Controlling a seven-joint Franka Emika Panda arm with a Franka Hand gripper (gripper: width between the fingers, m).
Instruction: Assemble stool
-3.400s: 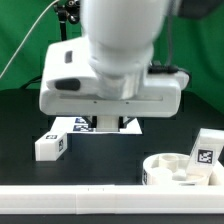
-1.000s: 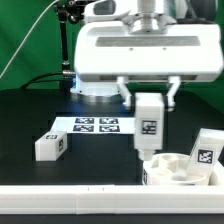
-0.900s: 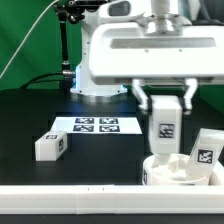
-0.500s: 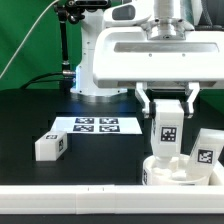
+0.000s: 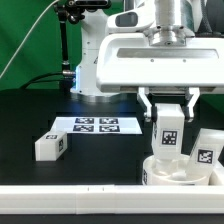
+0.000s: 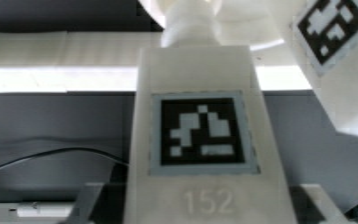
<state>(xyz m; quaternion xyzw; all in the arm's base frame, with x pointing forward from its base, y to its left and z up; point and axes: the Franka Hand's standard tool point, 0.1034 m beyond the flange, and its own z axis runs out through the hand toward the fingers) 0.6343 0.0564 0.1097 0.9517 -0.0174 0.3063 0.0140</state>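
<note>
The jaws clench an upright leg (image 5: 170,134) over the round seat (image 5: 157,172). A second leg (image 5: 206,152) leans at its 3 o'clock; a third leg (image 5: 51,146) lies at 9 o'clock.

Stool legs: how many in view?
3. Held leg upright in the claw over the seat; second leg by the seat, exterior view's right; third leg lying at its left. More may be hidden.

Raised leg (image 5: 169,133): white, black-and-white square tag. Second leg (image 5: 51,145): white, same tag. Seat (image 5: 152,175): white. Marker board (image 5: 98,125): white, black-patterned tags. Table (image 5: 30,120): black. Backdrop (image 5: 30,40): green.
</note>
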